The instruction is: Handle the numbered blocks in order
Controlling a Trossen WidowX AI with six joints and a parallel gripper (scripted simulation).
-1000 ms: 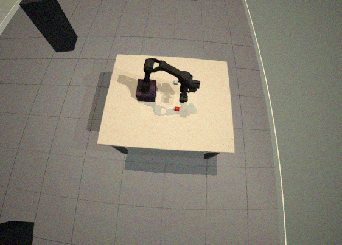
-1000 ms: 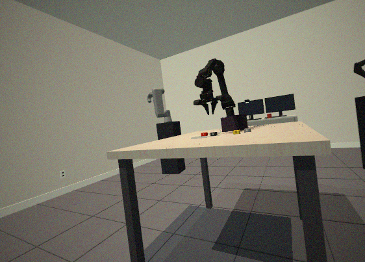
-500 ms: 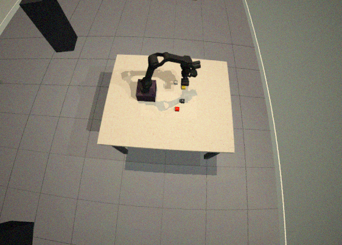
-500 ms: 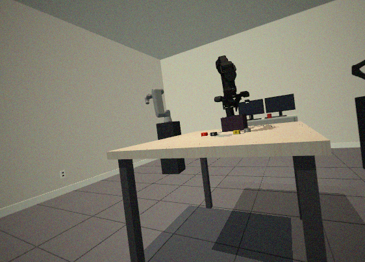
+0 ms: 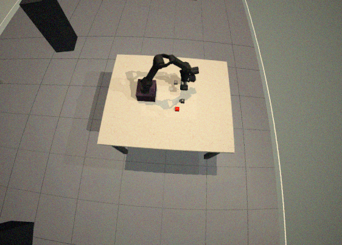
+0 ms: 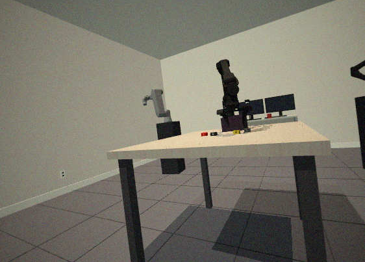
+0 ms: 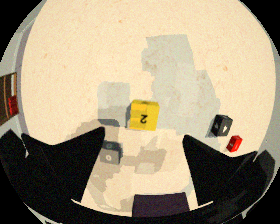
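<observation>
Yellow block (image 7: 144, 113) marked 2 sits on the table (image 7: 124, 23) just ahead of the spread, empty gripper (image 7: 144, 156), centred between its two fingers, with the black block (image 7: 221, 123) and red block (image 7: 235, 141) off to the right.

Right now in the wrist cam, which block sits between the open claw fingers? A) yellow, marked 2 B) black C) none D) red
A: the yellow block printed 2 lies centred ahead of the open claw; the black block and red block sit off right.
</observation>
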